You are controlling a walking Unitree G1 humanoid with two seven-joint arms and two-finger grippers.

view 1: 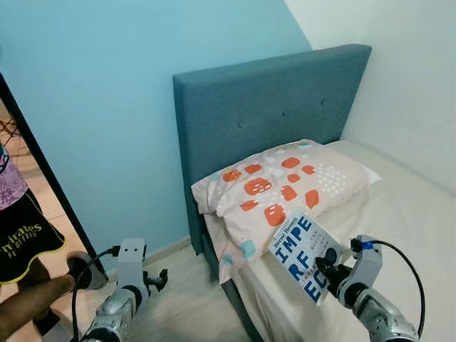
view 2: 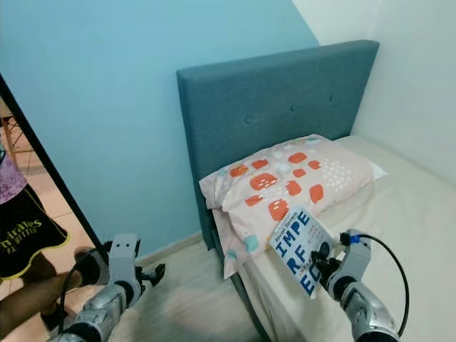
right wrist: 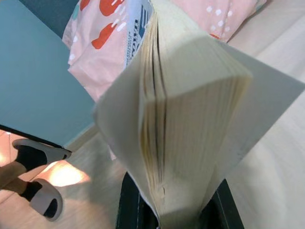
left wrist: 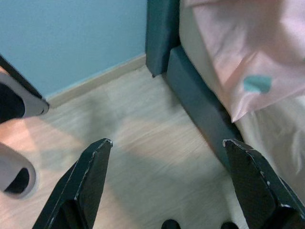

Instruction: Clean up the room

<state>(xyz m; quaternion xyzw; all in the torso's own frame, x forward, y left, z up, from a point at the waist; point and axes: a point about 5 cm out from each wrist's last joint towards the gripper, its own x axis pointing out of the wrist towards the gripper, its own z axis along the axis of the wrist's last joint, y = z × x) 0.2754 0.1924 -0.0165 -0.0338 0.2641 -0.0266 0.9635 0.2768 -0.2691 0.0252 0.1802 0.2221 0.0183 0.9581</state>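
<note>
A white paperback book point(view 1: 301, 254) with big blue letters is held upright over the near edge of the bed point(view 1: 399, 214), and my right gripper point(view 1: 329, 269) is shut on its lower end. In the right wrist view its cream page edges point(right wrist: 186, 119) fan out between the black fingers. My left gripper point(left wrist: 167, 157) hangs open over the pale wood floor point(left wrist: 143, 157) beside the bed frame, with nothing between its fingers point(left wrist: 88, 176). A pink pillow point(view 1: 278, 189) with orange patches lies against the teal headboard point(view 1: 271, 107).
A person stands at the left by the dark door frame point(view 1: 43, 178), with a bare leg low near my left arm and sandalled feet point(right wrist: 35, 191) on the floor. Blue wall behind, white wall to the right.
</note>
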